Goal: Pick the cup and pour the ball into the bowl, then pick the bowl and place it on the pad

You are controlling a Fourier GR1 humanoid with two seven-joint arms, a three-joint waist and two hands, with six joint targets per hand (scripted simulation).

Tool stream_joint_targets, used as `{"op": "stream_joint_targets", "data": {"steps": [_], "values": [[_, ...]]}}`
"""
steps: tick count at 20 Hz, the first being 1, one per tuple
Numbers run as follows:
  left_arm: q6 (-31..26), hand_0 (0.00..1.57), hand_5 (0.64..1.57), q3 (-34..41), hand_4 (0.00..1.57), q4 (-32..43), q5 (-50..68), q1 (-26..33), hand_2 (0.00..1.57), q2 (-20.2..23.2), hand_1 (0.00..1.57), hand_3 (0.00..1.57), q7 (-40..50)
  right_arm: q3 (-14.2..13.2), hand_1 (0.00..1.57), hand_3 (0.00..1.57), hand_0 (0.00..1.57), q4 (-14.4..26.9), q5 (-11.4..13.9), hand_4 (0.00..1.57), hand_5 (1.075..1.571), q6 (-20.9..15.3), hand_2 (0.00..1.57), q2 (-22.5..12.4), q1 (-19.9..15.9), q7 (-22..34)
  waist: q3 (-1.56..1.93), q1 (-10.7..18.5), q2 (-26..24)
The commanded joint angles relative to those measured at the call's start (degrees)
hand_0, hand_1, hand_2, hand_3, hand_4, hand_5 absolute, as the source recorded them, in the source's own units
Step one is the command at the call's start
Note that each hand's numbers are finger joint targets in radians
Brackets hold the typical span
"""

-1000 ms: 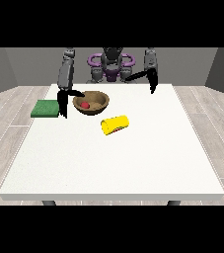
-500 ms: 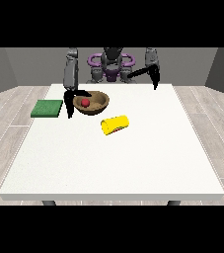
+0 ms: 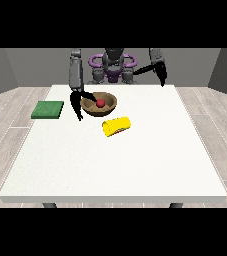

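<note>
The red ball [image 3: 100, 103] is already in the brown bowl [image 3: 110, 106] and the yellow cup [image 3: 116, 126] is left lying beside it, so only the green pad [image 3: 48, 109] step remains; finger positions of the hand at the view's left [image 3: 78, 106] cannot be told.

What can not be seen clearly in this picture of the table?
1. Front view: whether the hand at the view's left touches the bowl; the hand is too small to tell.
2. Front view: the finger pose of the hand at the view's right, too small.
3. Front view: the inside of the yellow cup, lying on its side.
4. Front view: the bowl's floor under the red ball.
</note>
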Motion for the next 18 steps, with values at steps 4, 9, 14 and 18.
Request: {"op": "stream_joint_targets", "data": {"steps": [4,9,14,18], "values": [[2.50,0.00,1.568,-0.49,0.00,0.10,-1.37,0.81,0.00,-1.10,0.00,0.00,-2.09,2.91,1.57,1.57,1.57,3.56,4.46,1.05,1.550,-7.03,1.57,-1.61,0.06,7.41,0.63,0.62,2.36],[-0.54,0.00,1.570,4.36,0.00,3.84,2.43,3.39,0.00,2.86,0.00,0.00,-3.75,6.05,1.57,1.57,1.57,1.37,7.29,1.02,1.555,-11.85,1.57,-0.95,-1.50,13.71,0.62,-2.51,-3.26],[-1.40,0.00,1.570,4.58,0.00,2.91,2.99,4.96,0.00,3.91,0.00,0.00,-1.64,5.95,1.57,1.57,1.57,0.03,6.74,1.03,1.558,-11.21,1.57,-2.96,-2.77,20.16,0.67,-3.20,-6.32],[0.28,0.00,1.570,6.93,0.00,6.55,3.39,3.99,0.00,4.83,0.00,0.00,-3.18,5.33,1.57,1.57,1.57,-3.10,4.61,1.05,1.553,-6.96,1.57,-6.43,-7.85,29.25,0.65,-6.79,-7.54]]}}
